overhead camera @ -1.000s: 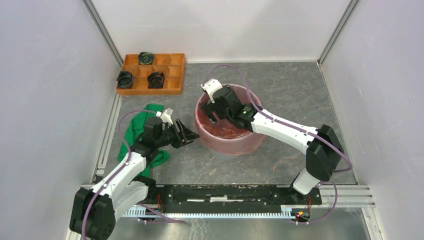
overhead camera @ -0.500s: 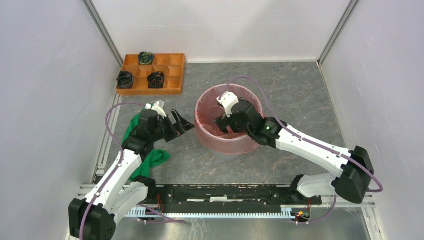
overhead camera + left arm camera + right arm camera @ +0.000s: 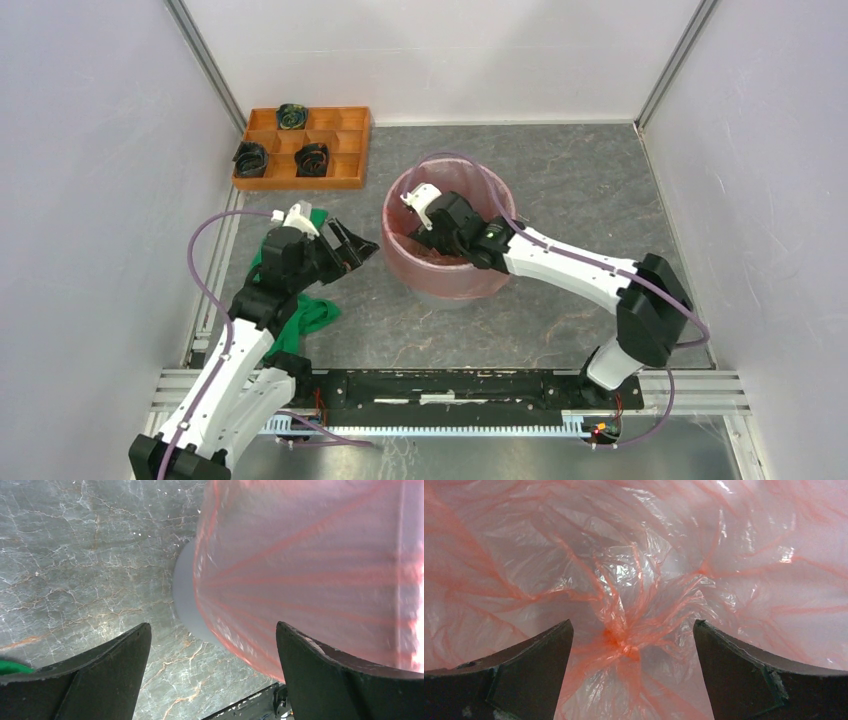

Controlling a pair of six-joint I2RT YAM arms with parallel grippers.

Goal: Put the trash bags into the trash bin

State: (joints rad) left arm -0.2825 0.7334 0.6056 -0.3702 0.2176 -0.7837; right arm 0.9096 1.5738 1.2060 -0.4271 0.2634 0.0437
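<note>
red-orange bag (image 3: 634,580), pale grey bin (image 3: 184,600), green cloth (image 3: 306,316), grey marbled table (image 3: 570,185).

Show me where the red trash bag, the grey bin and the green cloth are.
red trash bag (image 3: 624,641): right wrist view, its gathered bottom seam.
grey bin (image 3: 184,600): left wrist view, bare lower wall.
green cloth (image 3: 315,313): top view, its near fold.

Open grey marbled tabletop (image 3: 600,200) between the left gripper (image 3: 211,627), jaws spread, and the round pale grey plastic bin (image 3: 184,595), draped in the thin red-orange plastic bag (image 3: 300,570). The right gripper (image 3: 633,625) fills the bin's mouth; crumpled green cloth (image 3: 300,315) hems the left arm (image 3: 235,340).
</note>
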